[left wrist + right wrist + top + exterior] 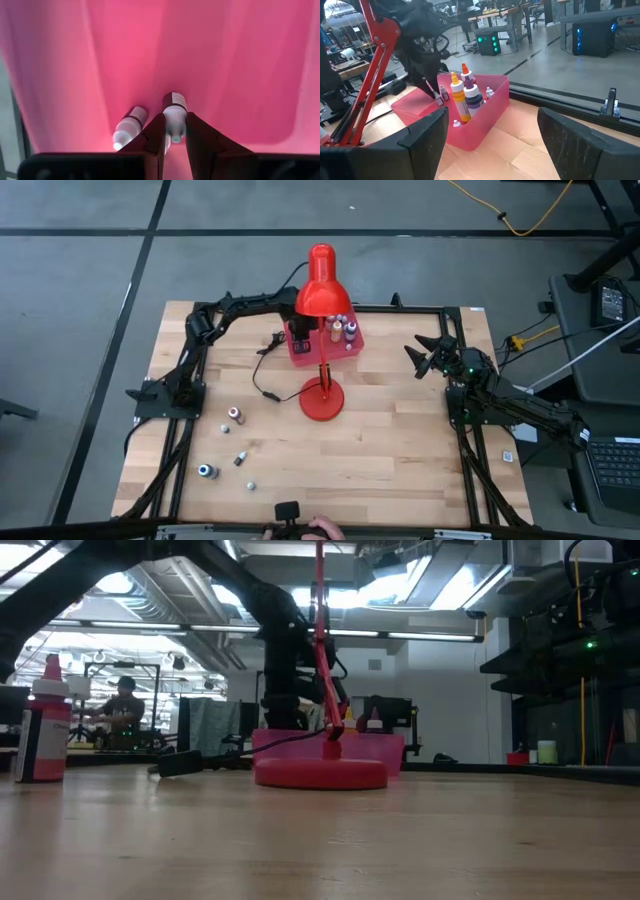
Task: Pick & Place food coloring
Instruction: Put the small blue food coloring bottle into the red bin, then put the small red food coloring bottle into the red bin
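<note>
Pink tray [75, 75]: left claw [175, 137] reaches in, pinching bottle [174, 117]; right claw [490, 135] spread.

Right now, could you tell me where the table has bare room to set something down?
The widest free patch lies between the red lamp's base and the right gripper, running to the near edge. Some room separates the lamp base from the loose bottles. Crowded: the pink tray, where the left gripper holds a bottle beside a standing one, with the black cord alongside.

Overhead and table-level views share the red lamp [322, 330]; wrist cameras sit close.
</note>
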You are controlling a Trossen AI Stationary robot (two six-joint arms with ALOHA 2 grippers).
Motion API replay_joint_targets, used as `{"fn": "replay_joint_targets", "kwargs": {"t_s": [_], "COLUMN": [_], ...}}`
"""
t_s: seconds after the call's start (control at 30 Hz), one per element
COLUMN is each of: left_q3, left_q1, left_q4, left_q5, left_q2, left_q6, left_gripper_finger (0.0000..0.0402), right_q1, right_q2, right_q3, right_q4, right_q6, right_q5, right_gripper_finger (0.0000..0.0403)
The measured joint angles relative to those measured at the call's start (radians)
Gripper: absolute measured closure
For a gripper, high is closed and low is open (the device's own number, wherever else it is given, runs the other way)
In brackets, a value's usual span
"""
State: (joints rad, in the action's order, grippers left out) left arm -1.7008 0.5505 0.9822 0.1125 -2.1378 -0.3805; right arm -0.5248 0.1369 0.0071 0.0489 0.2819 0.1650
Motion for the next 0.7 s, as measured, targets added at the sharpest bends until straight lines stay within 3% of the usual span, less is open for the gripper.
{"fn": "replay_joint_targets", "kwargs": {"t_s": [0.13, 0.7], "left_q3": [0.0, 0.0], "left_q1": [0.0, -0.013], "left_q4": [0.003, 0.025], "left_q5": [0.005, 0.024], "left_q2": [-0.004, 0.009], "left_q6": [0.0, 0.033], "left_gripper_finger": [0.0342, 0.0231], "right_q1": [0.0, 0.0], "right_q2": [0.0, 0.0], "right_q3": [0.0, 0.0], "right_q4": [0.0, 0.0], "right_q6": [0.0, 0.001], "right_q5": [0.0, 0.0], "right_gripper_finger": [0.0097, 0.0097]}}
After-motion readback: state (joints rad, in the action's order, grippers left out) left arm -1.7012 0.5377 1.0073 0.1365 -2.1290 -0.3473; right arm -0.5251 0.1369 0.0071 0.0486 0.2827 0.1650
